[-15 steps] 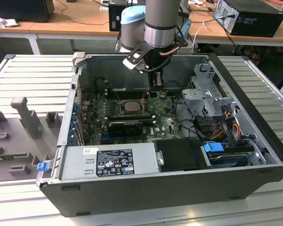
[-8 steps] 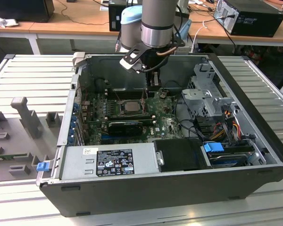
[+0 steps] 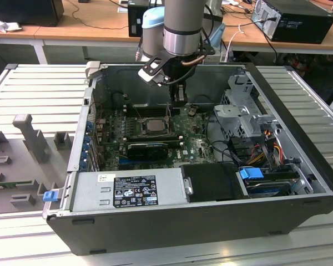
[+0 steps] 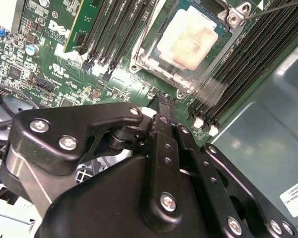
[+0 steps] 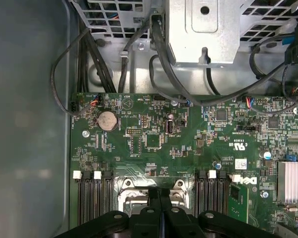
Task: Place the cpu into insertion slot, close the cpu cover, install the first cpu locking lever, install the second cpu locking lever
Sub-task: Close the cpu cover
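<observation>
With my gripper point(image 4: 161, 101) pinched together on nothing near the cover point(image 4: 148, 58), which still stood open by the cpu point(image 4: 191, 37) seated on the board point(image 4: 54, 64), I judged the closing step was in hand, needing a careful push on that open cover.

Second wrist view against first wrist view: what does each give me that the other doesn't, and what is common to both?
Second wrist view: the cpu, its silver top showing uncovered in the open socket.
First wrist view: a coin cell, a metal drive cage and black cables.
Both: the green board, black memory slots, and the tool with its fingers together.
</observation>
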Robot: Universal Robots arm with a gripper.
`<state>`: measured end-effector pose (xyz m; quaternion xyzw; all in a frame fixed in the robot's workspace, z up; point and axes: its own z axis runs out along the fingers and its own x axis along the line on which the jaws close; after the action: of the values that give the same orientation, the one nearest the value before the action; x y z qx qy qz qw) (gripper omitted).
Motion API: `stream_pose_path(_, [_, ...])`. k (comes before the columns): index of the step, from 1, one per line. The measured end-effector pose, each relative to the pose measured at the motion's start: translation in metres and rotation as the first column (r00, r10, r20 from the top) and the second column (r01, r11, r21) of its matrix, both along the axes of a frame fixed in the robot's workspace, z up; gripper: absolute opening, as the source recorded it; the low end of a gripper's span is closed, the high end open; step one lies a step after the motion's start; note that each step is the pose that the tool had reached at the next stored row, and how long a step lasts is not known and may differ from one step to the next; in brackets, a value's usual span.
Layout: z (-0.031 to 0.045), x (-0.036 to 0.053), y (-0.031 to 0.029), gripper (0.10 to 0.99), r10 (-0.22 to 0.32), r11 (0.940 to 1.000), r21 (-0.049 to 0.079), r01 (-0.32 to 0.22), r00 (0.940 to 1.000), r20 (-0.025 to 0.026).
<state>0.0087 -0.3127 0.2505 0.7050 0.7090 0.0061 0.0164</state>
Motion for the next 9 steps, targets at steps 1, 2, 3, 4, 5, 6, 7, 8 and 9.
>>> stream_pose_path(1, [0.0000,-0.0012,0.0000,0.106,0.000,1.0000,0.000,0.000,1.0000,0.0000])
stream_pose_path(2, [0.0000,-0.0021,0.0000,0.106,0.000,1.0000,0.000,0.000,1.0000,0.0000])
stream_pose_path(3, [0.0000,-0.0035,0.0000,0.106,0.000,1.0000,0.000,0.000,1.0000,0.0001])
stream_pose_path(4, [-0.0008,-0.0050,0.0001,0.106,0.000,1.0000,0.000,0.000,1.0000,0.0002])
stream_pose_path(5, [-0.0019,-0.0055,0.0001,0.106,0.000,1.0000,0.000,0.000,1.0000,0.0001])
stream_pose_path(6, [-0.0037,-0.0061,0.0000,0.106,0.000,1.0000,0.000,0.000,1.0000,0.0001])
stream_pose_path(7, [-0.0067,-0.0071,0.0001,0.106,0.000,1.0000,0.000,0.000,1.0000,0.0001])
stream_pose_path(8, [-0.0093,-0.0081,0.0000,0.106,0.000,1.0000,0.000,0.000,1.0000,0.0000])
stream_pose_path(9, [-0.0112,-0.0091,0.0000,0.106,0.000,1.0000,0.000,0.000,1.0000,0.0000])
